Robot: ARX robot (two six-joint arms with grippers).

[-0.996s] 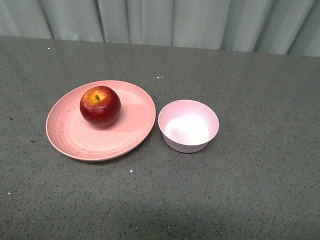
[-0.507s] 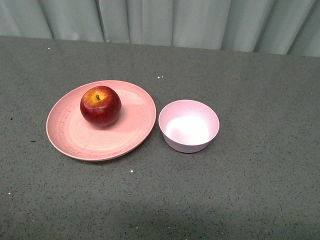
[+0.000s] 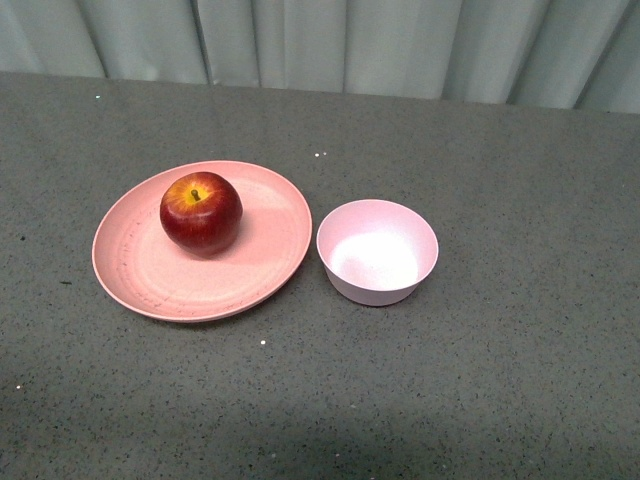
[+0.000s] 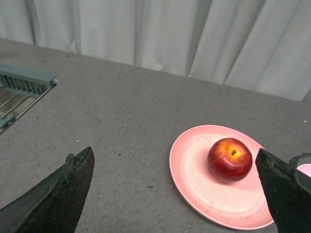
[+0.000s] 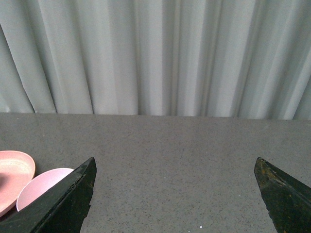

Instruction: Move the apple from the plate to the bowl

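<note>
Nothing has moved since the earlier front views. Apple (image 3: 200,212) rests stem-up on the plate (image 3: 140,270), on the half of it nearer the tabletop's (image 3: 500,380) far edge. Plate lies left of the tabletop's middle; the bowl (image 3: 372,290) stands just beside its right rim, a narrow gap between them, holding nothing. Left gripper (image 4: 172,155), jaws spread wide, hangs above the tabletop facing plate and apple. Right gripper (image 5: 174,162), likewise spread wide, grips nothing. Pale curtain (image 3: 350,45) backs the far edge.
</note>
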